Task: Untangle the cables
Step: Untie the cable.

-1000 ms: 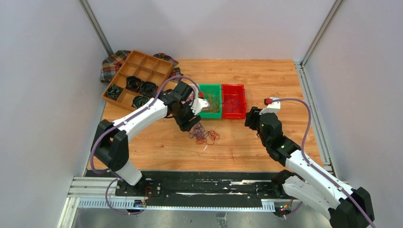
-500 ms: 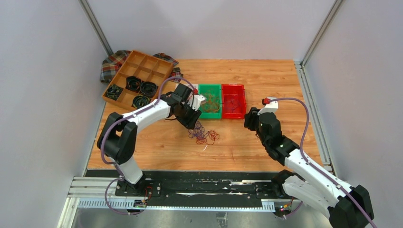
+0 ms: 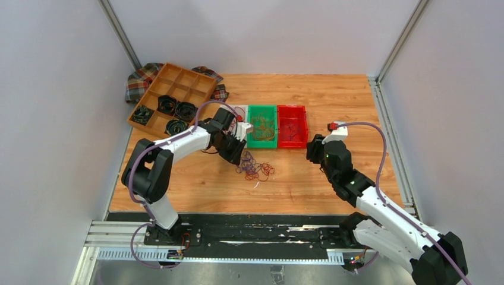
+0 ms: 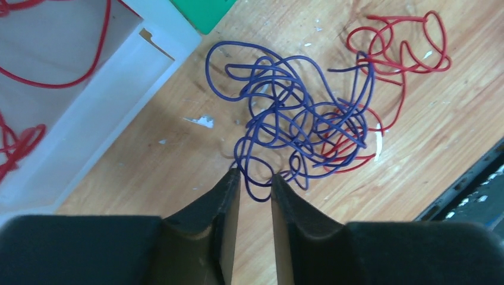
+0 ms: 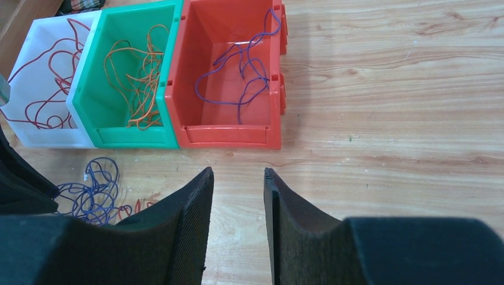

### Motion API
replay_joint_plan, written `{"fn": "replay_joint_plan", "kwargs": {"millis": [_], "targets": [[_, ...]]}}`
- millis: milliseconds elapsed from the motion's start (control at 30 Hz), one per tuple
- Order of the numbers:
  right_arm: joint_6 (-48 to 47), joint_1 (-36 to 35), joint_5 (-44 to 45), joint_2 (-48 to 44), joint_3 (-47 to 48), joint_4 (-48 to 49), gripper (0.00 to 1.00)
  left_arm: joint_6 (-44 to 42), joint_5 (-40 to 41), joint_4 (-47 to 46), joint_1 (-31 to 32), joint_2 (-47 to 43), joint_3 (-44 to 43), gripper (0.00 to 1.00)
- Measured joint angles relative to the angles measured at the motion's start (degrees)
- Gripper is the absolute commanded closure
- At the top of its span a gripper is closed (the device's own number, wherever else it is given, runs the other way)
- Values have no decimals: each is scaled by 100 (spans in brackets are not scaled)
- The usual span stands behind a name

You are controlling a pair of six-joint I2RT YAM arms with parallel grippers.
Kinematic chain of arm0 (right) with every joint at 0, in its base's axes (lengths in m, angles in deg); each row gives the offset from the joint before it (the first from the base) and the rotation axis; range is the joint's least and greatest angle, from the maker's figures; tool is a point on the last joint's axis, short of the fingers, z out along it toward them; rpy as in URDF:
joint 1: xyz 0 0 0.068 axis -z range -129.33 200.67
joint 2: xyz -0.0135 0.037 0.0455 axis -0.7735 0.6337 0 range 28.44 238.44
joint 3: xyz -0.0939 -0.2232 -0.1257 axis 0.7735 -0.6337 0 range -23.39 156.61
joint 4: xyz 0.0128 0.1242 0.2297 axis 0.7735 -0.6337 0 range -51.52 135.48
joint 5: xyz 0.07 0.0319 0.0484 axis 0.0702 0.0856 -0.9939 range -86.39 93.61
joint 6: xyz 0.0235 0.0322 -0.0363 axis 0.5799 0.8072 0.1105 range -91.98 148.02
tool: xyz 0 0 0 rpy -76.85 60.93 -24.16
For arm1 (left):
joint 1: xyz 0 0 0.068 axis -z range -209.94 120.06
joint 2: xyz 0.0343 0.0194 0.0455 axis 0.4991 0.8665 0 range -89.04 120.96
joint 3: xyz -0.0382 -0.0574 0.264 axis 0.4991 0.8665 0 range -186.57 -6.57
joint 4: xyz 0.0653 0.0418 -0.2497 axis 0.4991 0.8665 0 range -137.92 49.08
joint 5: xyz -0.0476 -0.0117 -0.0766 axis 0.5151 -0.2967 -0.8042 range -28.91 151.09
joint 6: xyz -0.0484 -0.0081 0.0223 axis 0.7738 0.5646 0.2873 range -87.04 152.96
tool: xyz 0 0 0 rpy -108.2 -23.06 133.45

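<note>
purple and red cables (image 4: 309,127), tangled, on table

Three plastic bins stand on the worktop (image 3: 333,95): one white bin (image 5: 53,138) with red cables (image 5: 37,110), one green bin (image 5: 136,138) with orange cables (image 5: 139,77), and one red bin (image 5: 229,135) with purple cables (image 5: 241,65). One loose clump (image 4: 297,124) of purple and red strands lies nearby; the strands are too tangled to count. One wooden tray (image 3: 184,83) holds four black coiled bundles (image 3: 167,104). There is one plaid cloth (image 3: 139,80) and two arms (image 3: 178,142).

No text, label, brand, number or sign was readable anywhere: white bin (image 5: 47,138), green bin (image 5: 136,139), red bin (image 5: 226,135) and wooden tray (image 3: 189,79) all plain.
</note>
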Motion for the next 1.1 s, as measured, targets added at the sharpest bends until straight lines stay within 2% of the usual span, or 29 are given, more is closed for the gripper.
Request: {"fn": "replay_joint_plan", "kwargs": {"millis": [67,300,400,533,667,933,1100], "targets": [[-2,0,-15,0,2,0,67,28,-111,4,0,13,-4,98],[-7,-2,-70,-76,7,2,70,0,-269,258,0,-210,-315,99],[-13,-9,-205,-111,7,17,63,-35,-326,588,0,-608,-542,99],[-109,-122,-612,-122,7,273,44,-116,-444,966,0,-1217,-931,99],[-243,-546,-1040,-114,13,721,32,-173,-610,1276,0,-1720,-1246,99],[-802,-1923,-1327,511,570,1565,30,-297,-887,1843,39,-1998,-1659,99],[-1150,-2332,-1327,1139,960,1982,31,-372,-1005,2124,105,-1998,-1851,99]]}}
